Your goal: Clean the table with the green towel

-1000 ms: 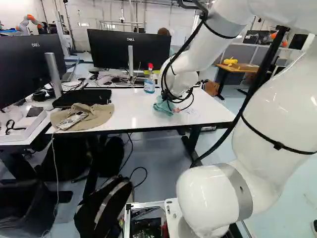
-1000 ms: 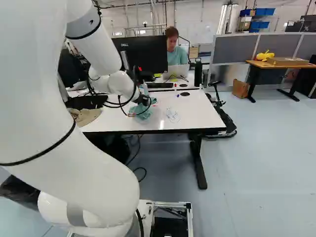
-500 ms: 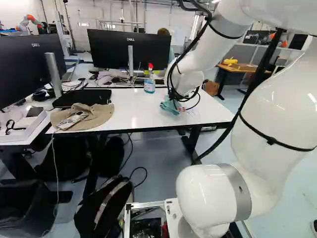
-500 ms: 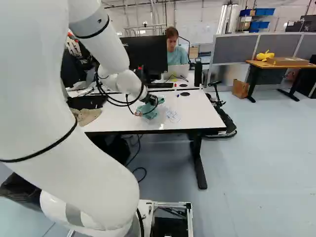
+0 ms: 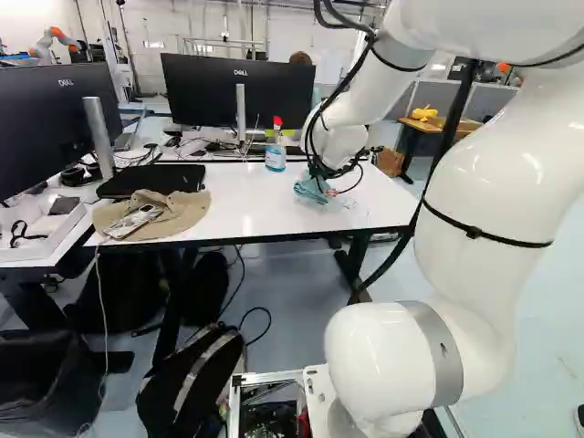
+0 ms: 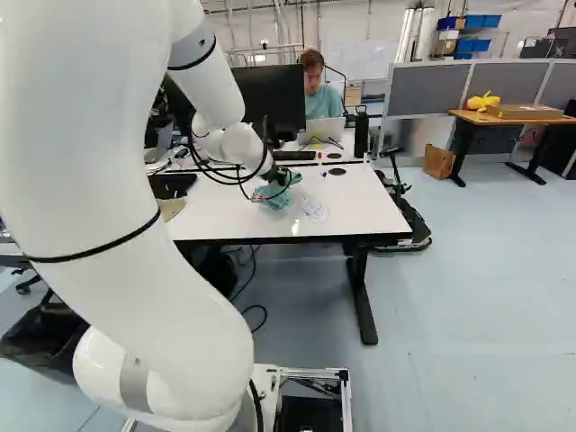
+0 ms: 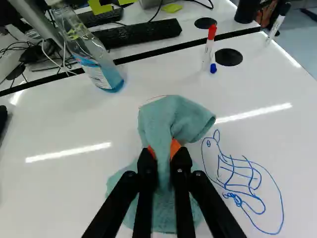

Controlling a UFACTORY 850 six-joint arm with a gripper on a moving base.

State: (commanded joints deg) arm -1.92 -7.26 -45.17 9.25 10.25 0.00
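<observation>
In the right base view my gripper [image 6: 281, 175] is over the white table [image 6: 360, 211], low at its surface. The wrist view shows the gripper [image 7: 164, 151] shut on the green towel [image 7: 171, 116], a fold pinched between the orange pads and the rest spread on the tabletop under and ahead of the fingers. Blue marker scribbles [image 7: 240, 181] lie beside the towel. A short red line shows at the towel's far edge. The towel [image 5: 313, 189] also appears below the wrist in the left base view.
A spray bottle [image 5: 276, 151], a tan cap [image 5: 153, 214] and a black laptop [image 5: 152, 180] are on the table. Markers [image 7: 208, 47] stand near its far edge. Monitors [image 5: 239, 91] rise behind. Another robot [image 5: 53, 43] stands far back.
Over the last second my arm has carried the towel across the tabletop, rightward in both base views, closer to the blue scribbles. The upper arm has also swung. The base has not moved.
</observation>
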